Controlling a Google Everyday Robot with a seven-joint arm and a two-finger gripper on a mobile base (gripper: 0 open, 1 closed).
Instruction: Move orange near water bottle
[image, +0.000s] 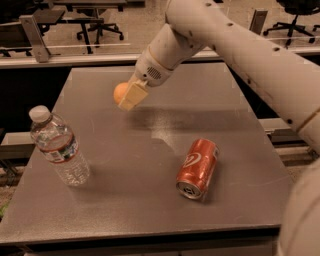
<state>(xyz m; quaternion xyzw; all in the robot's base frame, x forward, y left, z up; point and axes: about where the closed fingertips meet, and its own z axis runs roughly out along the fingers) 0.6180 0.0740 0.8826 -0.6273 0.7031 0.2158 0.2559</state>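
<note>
The orange (120, 92) is a small round fruit held in my gripper (128, 97), lifted above the far left part of the grey table (150, 150). A tan finger (133, 96) covers its right side. The gripper is shut on it. The water bottle (57, 146) stands upright near the table's left edge, with a white cap and a red, white and blue label. It is well to the front left of the orange and apart from it.
A red soda can (197, 168) lies on its side at the right middle of the table. My arm (240, 45) reaches in from the upper right. Office chairs (97, 25) and a rail stand behind the table.
</note>
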